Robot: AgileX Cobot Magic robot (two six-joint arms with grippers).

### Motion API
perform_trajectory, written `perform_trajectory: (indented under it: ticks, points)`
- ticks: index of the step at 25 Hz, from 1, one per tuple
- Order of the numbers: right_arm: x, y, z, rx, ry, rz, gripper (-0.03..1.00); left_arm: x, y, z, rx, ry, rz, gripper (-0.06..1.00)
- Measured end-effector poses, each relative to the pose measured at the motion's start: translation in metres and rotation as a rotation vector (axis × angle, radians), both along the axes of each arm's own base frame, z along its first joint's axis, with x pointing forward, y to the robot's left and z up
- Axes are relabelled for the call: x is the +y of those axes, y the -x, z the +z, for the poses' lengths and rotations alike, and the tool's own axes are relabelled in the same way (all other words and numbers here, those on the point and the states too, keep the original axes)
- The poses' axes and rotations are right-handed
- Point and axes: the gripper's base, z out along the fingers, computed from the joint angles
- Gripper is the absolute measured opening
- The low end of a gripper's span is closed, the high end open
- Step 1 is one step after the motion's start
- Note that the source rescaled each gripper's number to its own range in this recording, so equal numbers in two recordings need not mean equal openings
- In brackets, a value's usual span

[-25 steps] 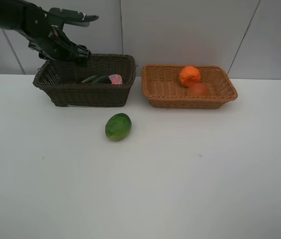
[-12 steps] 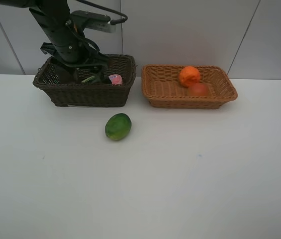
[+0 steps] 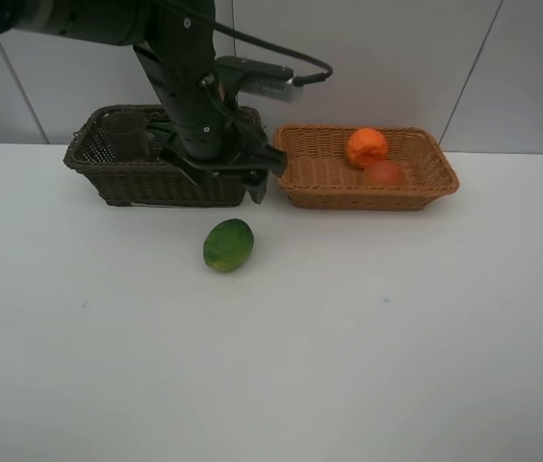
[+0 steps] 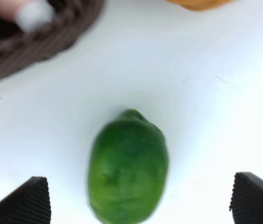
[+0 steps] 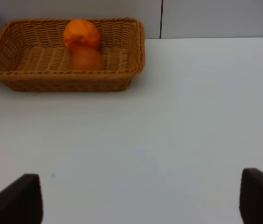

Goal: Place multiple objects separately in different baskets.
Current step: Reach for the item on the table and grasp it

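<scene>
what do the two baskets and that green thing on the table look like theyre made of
Dark brown basket: woven wicker or a rattan-like strand, matte; the crossing weave shows on its wall.
Tan basket: the same kind of weave in a lighter orange tone, with a braided rim; natural or plastic cannot be told.
Green fruit: smooth, faintly mottled skin with a soft sheen; real or plastic cannot be told.
</scene>
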Motion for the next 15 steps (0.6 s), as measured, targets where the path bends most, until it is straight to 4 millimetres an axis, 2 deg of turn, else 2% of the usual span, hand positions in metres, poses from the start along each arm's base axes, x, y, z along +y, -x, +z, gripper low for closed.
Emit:
perform_trajectory:
  ticks: [5,11,15]
  points:
    - [0.0,0.0,0.0,0.0,0.0,0.0,0.87,-0.007,0.009,-0.008,0.008,0.017,0.003,1.0]
    - [0.0,0.0,0.0,0.0,0.001,-0.001,0.87,-0.009,0.009,-0.01,0.005,0.024,0.0,1.0]
    - [0.0,0.0,0.0,0.0,0.001,-0.001,0.87,-0.011,0.007,-0.032,0.05,-0.002,0.015,1.0]
